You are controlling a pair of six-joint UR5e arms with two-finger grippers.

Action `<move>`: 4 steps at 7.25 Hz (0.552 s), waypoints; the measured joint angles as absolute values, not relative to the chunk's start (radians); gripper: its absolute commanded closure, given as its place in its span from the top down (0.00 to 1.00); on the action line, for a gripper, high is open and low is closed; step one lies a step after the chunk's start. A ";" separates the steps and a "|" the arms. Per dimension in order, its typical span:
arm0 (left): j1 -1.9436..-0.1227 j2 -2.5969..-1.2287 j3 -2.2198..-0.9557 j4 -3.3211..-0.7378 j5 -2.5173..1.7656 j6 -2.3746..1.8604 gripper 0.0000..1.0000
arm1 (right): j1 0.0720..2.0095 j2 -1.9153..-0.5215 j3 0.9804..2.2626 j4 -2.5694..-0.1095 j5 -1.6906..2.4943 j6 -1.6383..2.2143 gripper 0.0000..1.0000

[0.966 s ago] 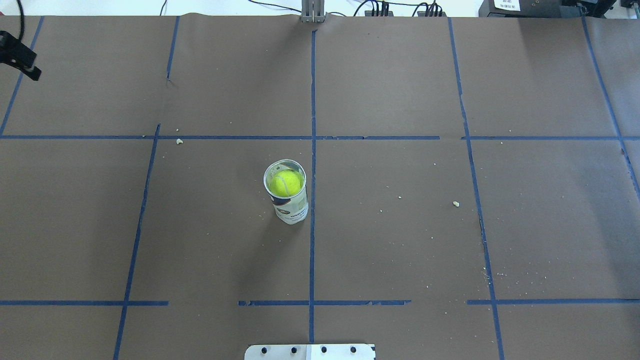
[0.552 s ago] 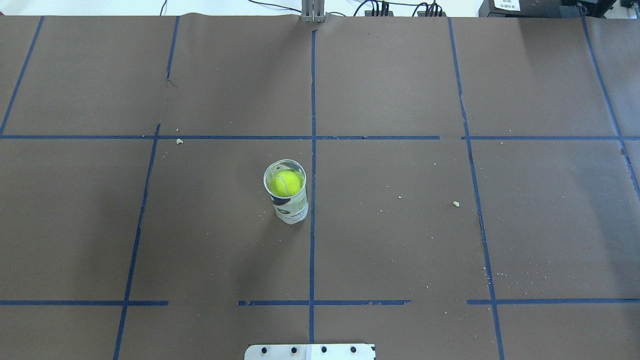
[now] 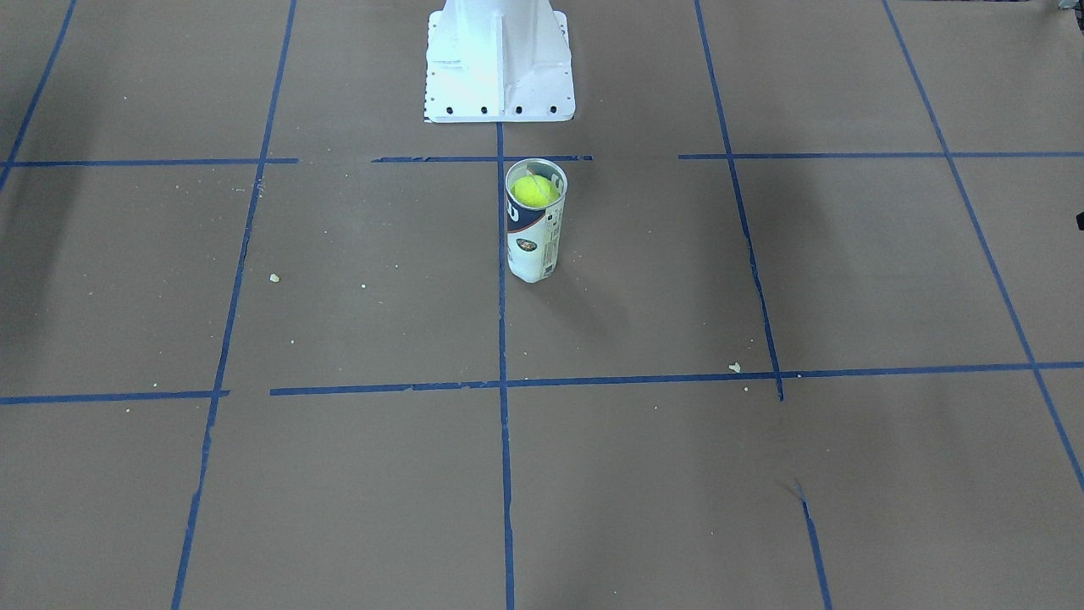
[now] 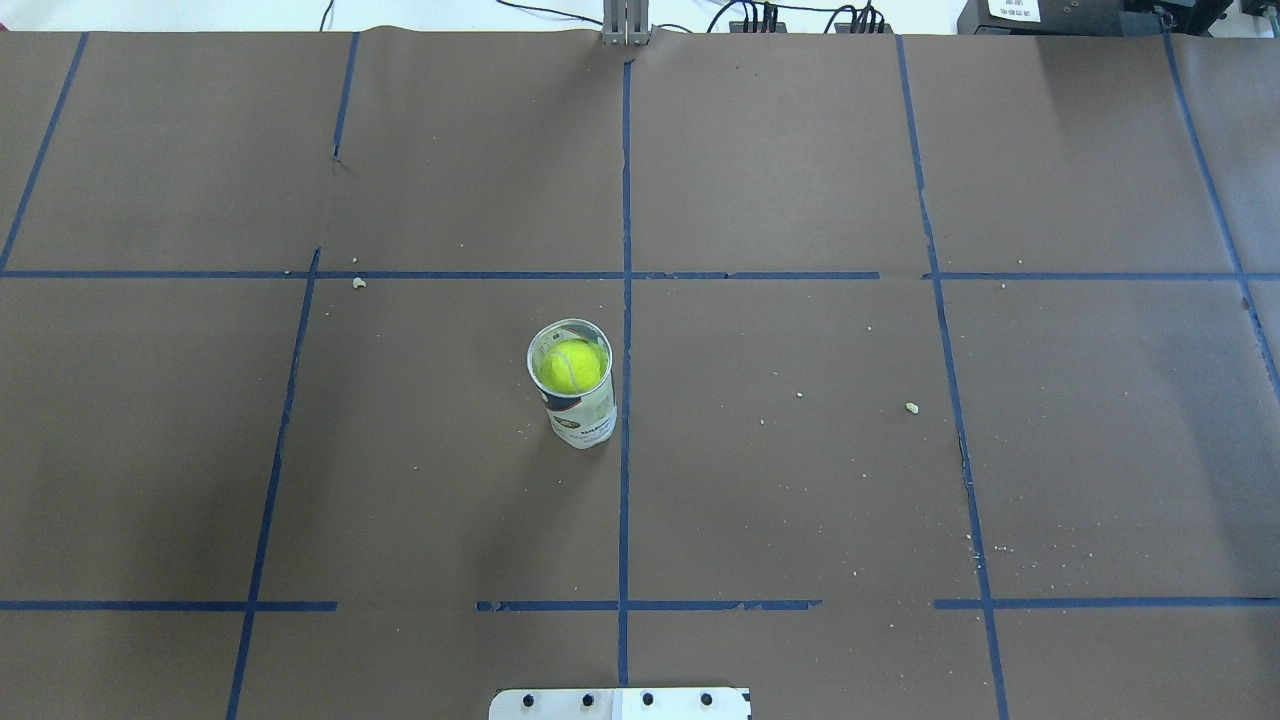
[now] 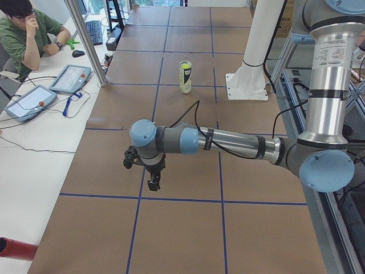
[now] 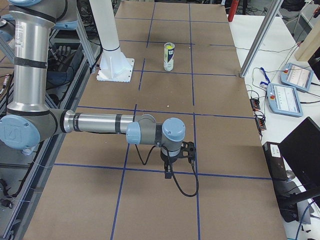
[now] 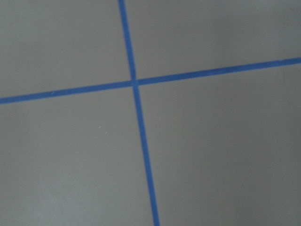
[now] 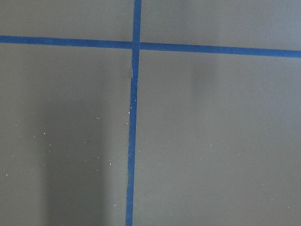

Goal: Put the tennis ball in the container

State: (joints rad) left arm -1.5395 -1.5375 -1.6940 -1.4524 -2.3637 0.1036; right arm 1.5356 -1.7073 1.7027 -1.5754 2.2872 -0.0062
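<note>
The tennis ball [image 4: 570, 366] sits inside the container [image 4: 582, 418], just below its silvery rim. The container stands upright near the table's middle, left of the centre tape line. From across the table the ball [image 3: 533, 191] shows in the open top of the container [image 3: 532, 246]. My left gripper [image 5: 153, 184] hangs over the table far from the container [image 5: 185, 77], and it is open. My right gripper [image 6: 168, 172] hovers far from the container [image 6: 169, 57], also open. Both wrist views show only brown paper and blue tape.
The white pedestal [image 3: 500, 63] stands on the near side of the container. Blue tape lines and small crumbs [image 4: 911, 407] mark the brown paper. A seated person [image 5: 25, 34] and tablets [image 5: 69, 78] are at a side desk.
A dark gripper part at the overhead view's far left edge has moved out of that view. The ball and the container have not moved.
</note>
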 measured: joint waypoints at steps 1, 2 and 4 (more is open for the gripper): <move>-1.583 -1.483 -1.697 -1.481 -2.366 0.108 1.00 | 1.536 -1.707 1.703 -1.575 2.287 -0.006 1.00; -1.614 -1.453 -1.699 -1.506 -2.365 0.109 1.00 | 1.536 -1.707 1.703 -1.575 2.287 -0.006 1.00; -1.632 -1.445 -1.698 -1.546 -2.362 0.106 1.00 | 1.536 -1.707 1.703 -1.575 2.287 -0.006 1.00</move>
